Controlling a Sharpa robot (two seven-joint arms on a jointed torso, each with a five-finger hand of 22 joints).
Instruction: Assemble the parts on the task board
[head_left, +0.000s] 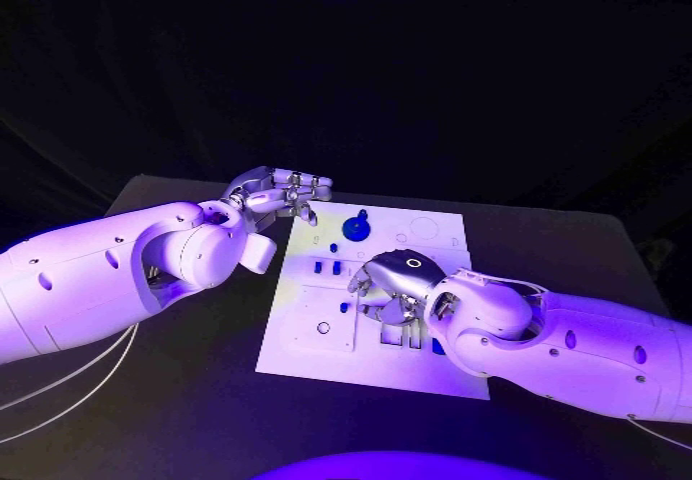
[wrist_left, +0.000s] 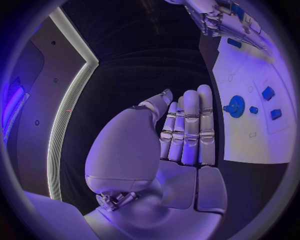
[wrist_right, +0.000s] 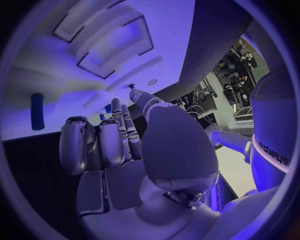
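Robotics lab, black draped table, cluttered equipment benches behind

- The black table is taking up the lower and middle part of the head view, its far edge running across the frame above centre.
- The white task board is lying flat on it, at the centre of the frame.

1. Dim, violet-blue light throughout; brightest on the task board.
2. Deep black shadow beyond the task board's far edge.
3. Strong fisheye bending and dark rims in both wrist views.
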